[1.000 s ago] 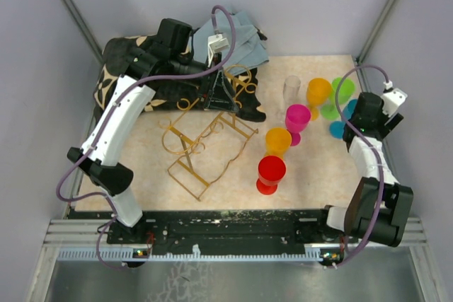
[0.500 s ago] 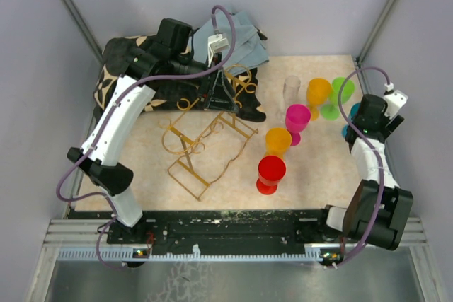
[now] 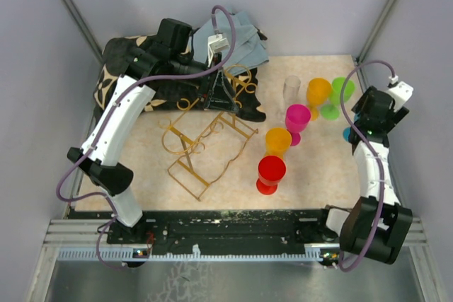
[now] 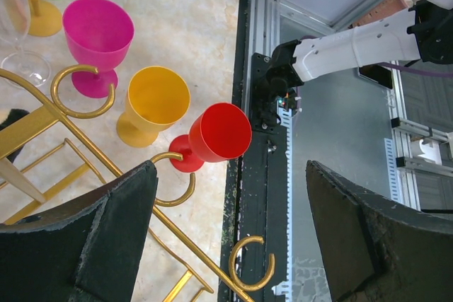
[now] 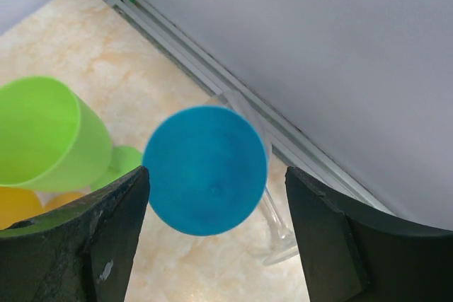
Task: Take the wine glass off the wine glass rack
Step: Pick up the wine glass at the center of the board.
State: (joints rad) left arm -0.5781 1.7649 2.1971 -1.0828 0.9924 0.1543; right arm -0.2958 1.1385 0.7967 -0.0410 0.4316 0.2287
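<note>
Wine glass of blue plastic (image 5: 205,169) sits between the right gripper's (image 5: 216,175) wide-spread fingers near the far right edge, so the arm should withdraw straight up, clear of the green plastic goblet (image 5: 46,139), while the left gripper (image 4: 230,167) hangs open over the thin gold wire rack (image 3: 202,148).

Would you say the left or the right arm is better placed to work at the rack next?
Left, most likely. The open left gripper hangs at the rack's far end. The right gripper, also open, is over the blue glass by the right wall, with other glasses between it and the rack.

Beige marbled tabletop (image 3: 311,175); plain grey walls (image 3: 318,5); metal rail (image 3: 233,252) along near edge.
</note>
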